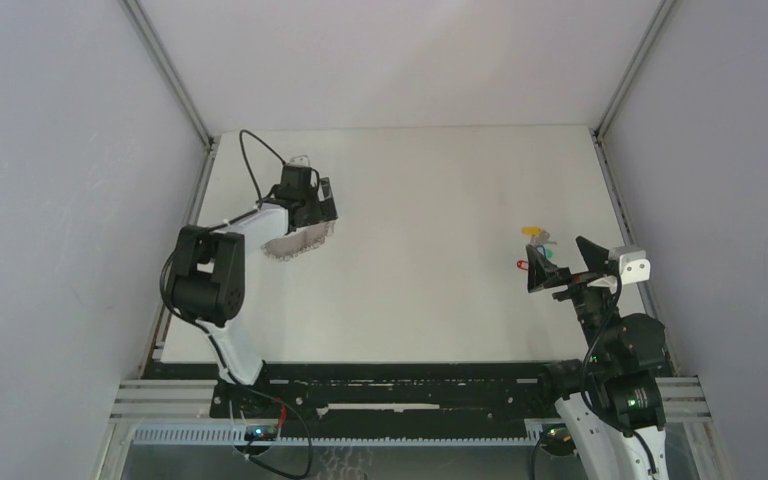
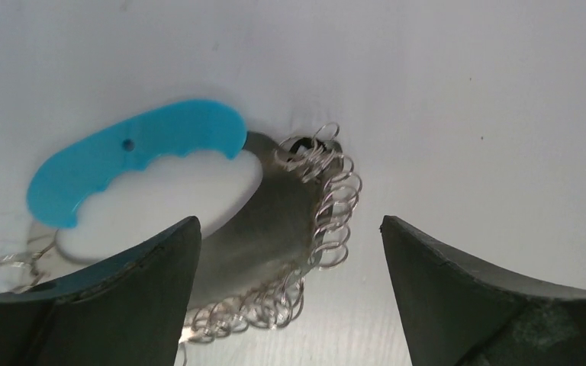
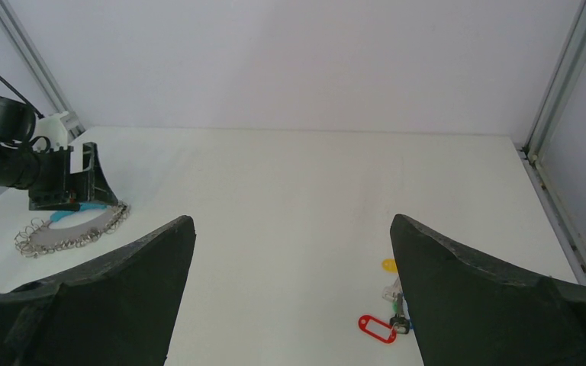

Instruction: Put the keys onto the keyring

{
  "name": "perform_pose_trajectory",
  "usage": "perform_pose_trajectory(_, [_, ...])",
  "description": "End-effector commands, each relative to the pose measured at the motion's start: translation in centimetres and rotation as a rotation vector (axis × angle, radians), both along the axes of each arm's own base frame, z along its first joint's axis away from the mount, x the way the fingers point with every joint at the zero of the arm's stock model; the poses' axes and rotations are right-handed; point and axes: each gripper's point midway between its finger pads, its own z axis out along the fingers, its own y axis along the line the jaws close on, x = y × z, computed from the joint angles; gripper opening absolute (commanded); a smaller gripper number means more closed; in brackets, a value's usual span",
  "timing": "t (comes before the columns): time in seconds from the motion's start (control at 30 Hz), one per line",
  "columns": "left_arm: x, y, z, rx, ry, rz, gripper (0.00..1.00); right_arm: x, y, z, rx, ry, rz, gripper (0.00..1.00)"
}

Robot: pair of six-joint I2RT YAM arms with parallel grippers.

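Keyring (image 1: pixel 295 243) lies with long axis near-left to far-right beneath spread left gripper (image 2: pixel 290 229); right gripper (image 3: pixel 291 219) spread too.

I see my left arm (image 1: pixel 205 275) stretched out along the far left side, elbow folded high and wrist tipped downward — the left tool (image 1: pixel 315 212) points down with its dark fingers (image 2: pixel 137 282) spread wide apart. My right arm (image 1: pixel 620 350) sits tucked close to its base, forearm rising — the right tool (image 1: pixel 558 262) faces forward and left, its jaws gaping fully open.
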Motion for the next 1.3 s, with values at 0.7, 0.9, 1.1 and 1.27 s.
perform_pose_trajectory(0.7, [-4.3, -9.4, -3.2, -0.157, 0.168, -0.374, 0.61, -0.3, 0.3, 0.9, 0.011, -0.030, 0.017, 1.00])
perform_pose_trajectory(0.9, [-10.1, -15.0, -2.8, -0.100, 0.187, -0.615, 0.60, -0.3, 0.4, 0.9, 0.012, -0.027, 0.024, 1.00])
perform_pose_trajectory(1.1, [-15.6, -16.4, -1.9, -0.050, 0.163, -0.760, 0.63, -0.3, 0.7, 0.8, 0.010, -0.022, 0.041, 1.00])
perform_pose_trajectory(1.27, [-17.5, -15.3, -0.8, -0.080, 0.102, -0.742, 0.66, -0.2, 1.8, 0.5, 0.013, 0.006, 0.093, 1.00])
